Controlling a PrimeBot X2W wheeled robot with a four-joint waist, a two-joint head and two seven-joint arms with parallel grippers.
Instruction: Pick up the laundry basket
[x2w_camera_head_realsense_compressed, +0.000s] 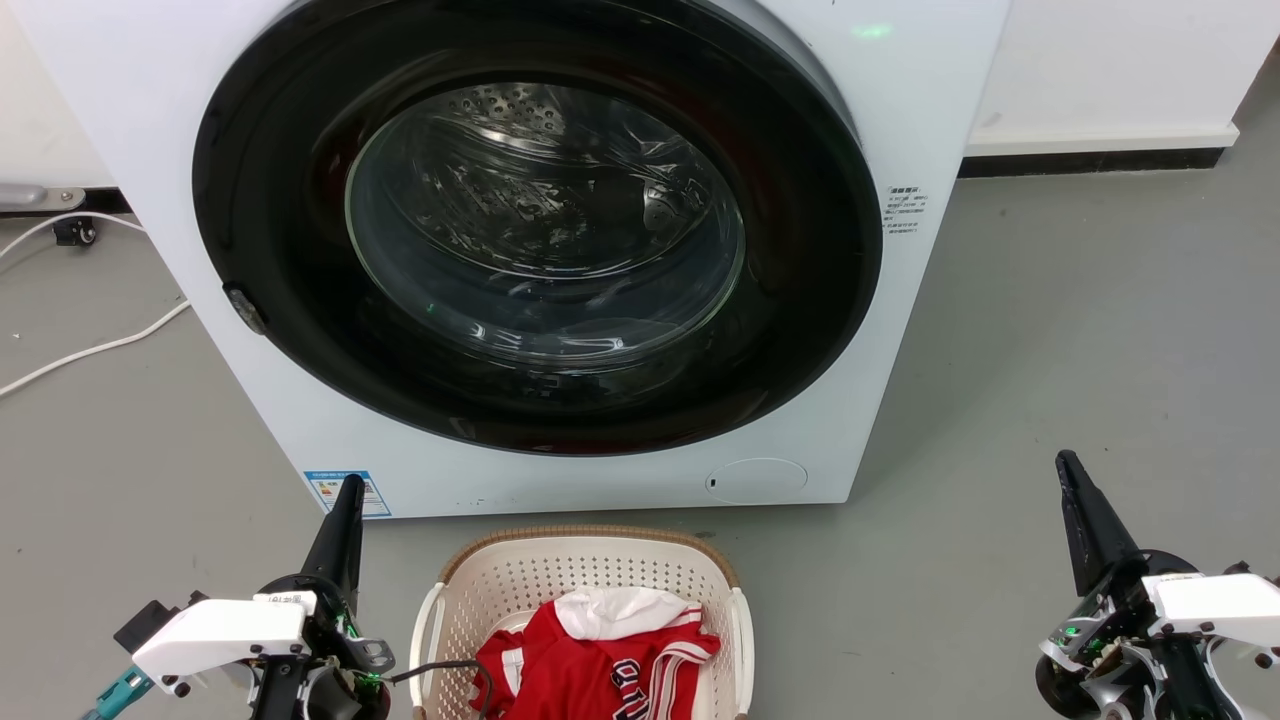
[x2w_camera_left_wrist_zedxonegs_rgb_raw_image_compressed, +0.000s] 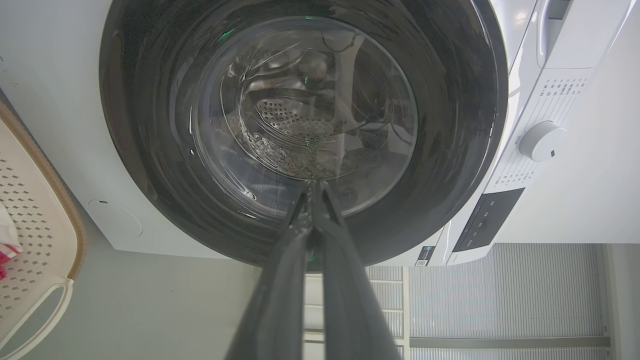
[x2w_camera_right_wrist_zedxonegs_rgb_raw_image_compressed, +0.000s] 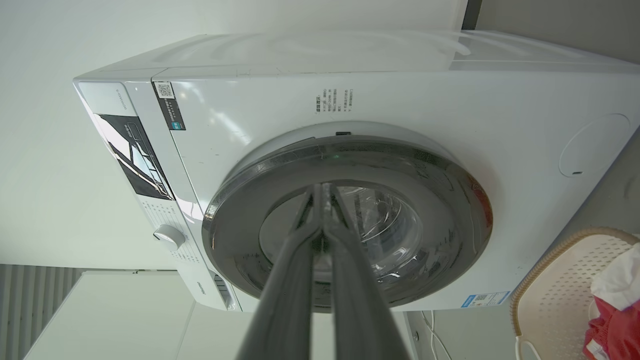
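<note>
The laundry basket (x2w_camera_head_realsense_compressed: 520, 585) stands on the floor just before the washing machine (x2w_camera_head_realsense_compressed: 150, 150), holding a red garment (x2w_camera_head_realsense_compressed: 590, 665). The left gripper (x2w_camera_head_realsense_compressed: 351, 492) and right gripper (x2w_camera_head_realsense_compressed: 1068, 468) flank it, both clear of it and holding nothing, fingers pressed together. Probable faults: closed fingers strike a side handle (x2w_camera_head_realsense_compressed: 742, 640) instead of taking it; an uneven two-arm lift tilts the basket and spills the garment; the rim scrapes the machine front.

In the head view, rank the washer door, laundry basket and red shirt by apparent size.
1. Round dark glass washer door.
2. Cream perforated plastic laundry basket, partly cropped.
3. Red fabric shirt inside it.
</note>
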